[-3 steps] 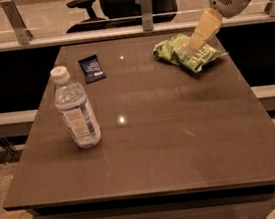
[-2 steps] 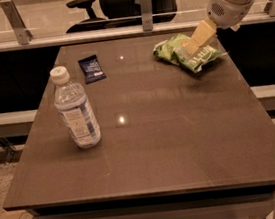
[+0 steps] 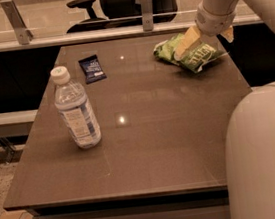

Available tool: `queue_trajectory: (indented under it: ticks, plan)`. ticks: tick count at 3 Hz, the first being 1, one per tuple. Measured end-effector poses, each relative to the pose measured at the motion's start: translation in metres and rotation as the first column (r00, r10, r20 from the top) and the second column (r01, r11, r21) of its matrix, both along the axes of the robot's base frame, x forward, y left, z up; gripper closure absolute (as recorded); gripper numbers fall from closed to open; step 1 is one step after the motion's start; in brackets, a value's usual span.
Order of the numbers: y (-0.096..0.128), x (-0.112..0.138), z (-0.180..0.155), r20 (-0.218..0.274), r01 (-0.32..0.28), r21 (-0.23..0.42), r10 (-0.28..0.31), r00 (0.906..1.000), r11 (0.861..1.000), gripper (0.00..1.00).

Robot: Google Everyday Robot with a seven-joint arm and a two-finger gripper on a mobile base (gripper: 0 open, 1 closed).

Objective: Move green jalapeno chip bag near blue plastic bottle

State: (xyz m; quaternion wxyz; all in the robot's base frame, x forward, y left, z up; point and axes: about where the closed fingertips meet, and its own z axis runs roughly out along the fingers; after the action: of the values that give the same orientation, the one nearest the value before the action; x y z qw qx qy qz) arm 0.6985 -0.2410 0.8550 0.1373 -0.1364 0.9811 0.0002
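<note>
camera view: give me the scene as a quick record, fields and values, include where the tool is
table: dark brown top, three items on it
chip bag: green, crinkled, lying at the far right of the table
bottle: clear plastic, white cap, upright, near left of the table
packet: small, dark blue, flat, beyond the bottle
tool: down at the chip bag, on its top side
bag to bottle: far apart, across the table

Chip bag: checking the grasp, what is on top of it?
The gripper sits over the chip bag's middle and upper right part, hiding the foil beneath. Contact cannot be seen. Nothing else lies on it.
</note>
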Motion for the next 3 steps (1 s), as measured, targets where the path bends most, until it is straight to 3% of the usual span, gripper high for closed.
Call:
queue_trajectory:
  ticks: [2,3]
  plan:
    - [0.015,0.022,-0.025,-0.022,-0.004,0.026,0.004,0.9997,1.0,0.07]
    - [0.025,0.025,-0.047,-0.046,-0.026,0.074,0.029,0.9985,0.997,0.23]
